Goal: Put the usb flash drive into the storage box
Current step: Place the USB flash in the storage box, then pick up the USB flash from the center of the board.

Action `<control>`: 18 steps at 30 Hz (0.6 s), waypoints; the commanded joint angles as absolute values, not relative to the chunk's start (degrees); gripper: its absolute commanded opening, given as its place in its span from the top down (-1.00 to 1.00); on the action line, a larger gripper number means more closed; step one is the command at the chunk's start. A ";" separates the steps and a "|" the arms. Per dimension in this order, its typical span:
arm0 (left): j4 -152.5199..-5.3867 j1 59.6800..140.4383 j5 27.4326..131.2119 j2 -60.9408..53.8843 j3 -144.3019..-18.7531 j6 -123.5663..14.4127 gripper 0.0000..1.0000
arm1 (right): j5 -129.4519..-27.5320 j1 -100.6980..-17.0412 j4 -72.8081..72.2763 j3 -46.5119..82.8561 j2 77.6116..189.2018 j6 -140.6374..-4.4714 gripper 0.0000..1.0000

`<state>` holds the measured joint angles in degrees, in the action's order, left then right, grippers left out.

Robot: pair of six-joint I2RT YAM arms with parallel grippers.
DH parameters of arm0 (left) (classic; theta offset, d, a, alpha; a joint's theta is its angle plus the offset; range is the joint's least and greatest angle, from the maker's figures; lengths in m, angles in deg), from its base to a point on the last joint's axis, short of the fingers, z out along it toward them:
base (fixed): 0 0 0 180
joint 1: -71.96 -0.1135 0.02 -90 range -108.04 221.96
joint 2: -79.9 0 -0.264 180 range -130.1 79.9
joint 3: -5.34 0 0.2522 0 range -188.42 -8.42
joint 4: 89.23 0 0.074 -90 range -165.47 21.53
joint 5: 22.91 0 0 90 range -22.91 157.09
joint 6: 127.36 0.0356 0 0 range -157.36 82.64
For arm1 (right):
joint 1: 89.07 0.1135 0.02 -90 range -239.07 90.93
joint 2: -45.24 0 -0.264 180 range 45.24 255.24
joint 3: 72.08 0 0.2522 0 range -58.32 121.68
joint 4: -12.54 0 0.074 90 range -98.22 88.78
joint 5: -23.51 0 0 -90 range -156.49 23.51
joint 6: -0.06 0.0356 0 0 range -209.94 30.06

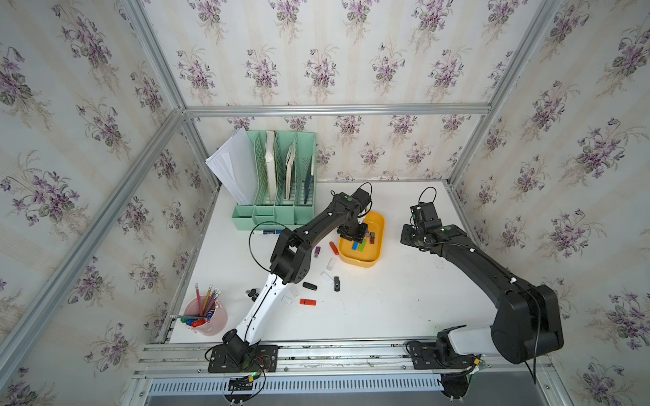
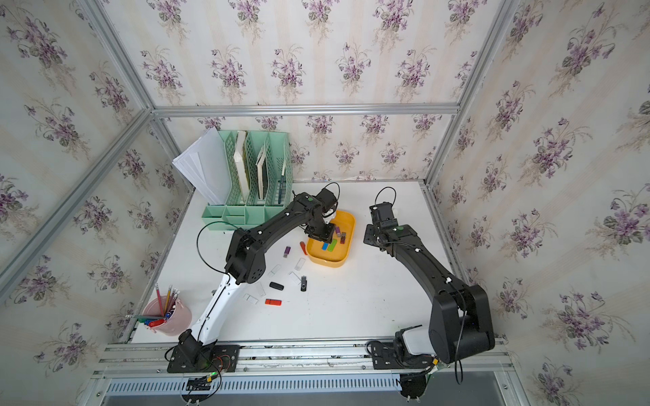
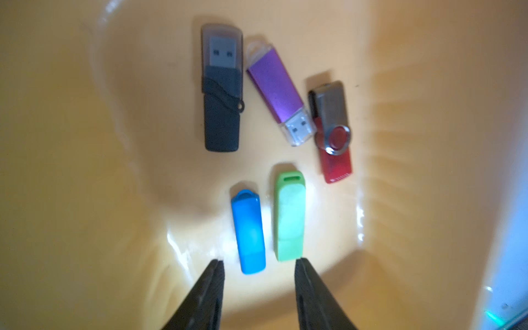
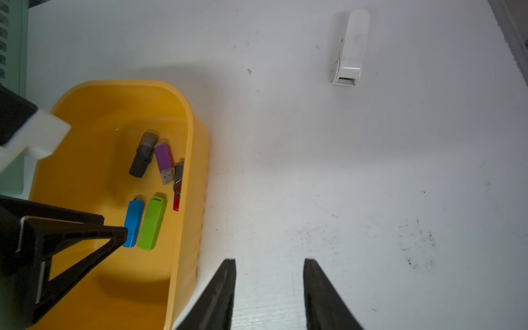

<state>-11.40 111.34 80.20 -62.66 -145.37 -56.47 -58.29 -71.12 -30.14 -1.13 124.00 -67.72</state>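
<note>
White tabletop (image 1: 404, 298): left gripper (image 3: 259, 260) hangs inside the yellow storage box (image 1: 358, 262), jaws spread, empty. Blue flash drive (image 3: 248, 231) lies flat on its floor. Drop-off looks done. Next: lift clear, fetch loose red drive (image 1: 307, 301). Right gripper (image 4: 270, 261) spread, empty.

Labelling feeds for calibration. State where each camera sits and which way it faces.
Both top views: high over the front edge, facing down at the table, storage box, left arm and right arm.
Left wrist: on the left arm, facing down into the box at five flash drives; left gripper tips show, open.
Right wrist: on the right arm, facing down at table beside the box; right gripper open.
Shared: both wrist views show those drives.
</note>
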 commanded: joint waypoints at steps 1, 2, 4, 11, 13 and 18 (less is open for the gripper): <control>-8.45 109.61 77.56 -52.90 -142.31 -56.51 -0.09 | -60.30 -67.63 -31.56 -1.11 123.08 -69.31 0.05; -8.39 108.62 77.38 -49.88 -139.50 -56.69 -0.19 | -60.52 -65.89 -31.89 -1.18 122.83 -69.31 0.03; -9.40 106.96 76.61 -43.09 -132.51 -56.87 -0.29 | -60.76 -62.39 -32.58 -1.50 122.29 -69.18 -0.01; -16.31 100.78 74.09 -23.90 -101.53 -57.02 -0.50 | -63.11 -49.40 -32.93 -2.67 120.42 -65.32 -0.16; -18.55 99.96 73.91 -20.80 -94.28 -57.05 -0.52 | -64.01 -47.80 -32.54 -3.37 120.13 -64.20 -0.18; -24.91 99.21 74.49 -17.84 -81.40 -58.09 -0.53 | -63.03 -42.70 -32.98 -3.22 121.06 -62.21 -0.26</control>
<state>-19.27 99.47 74.60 -18.60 -85.65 -57.34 -63.31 -44.63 -32.40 -3.47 120.55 -64.22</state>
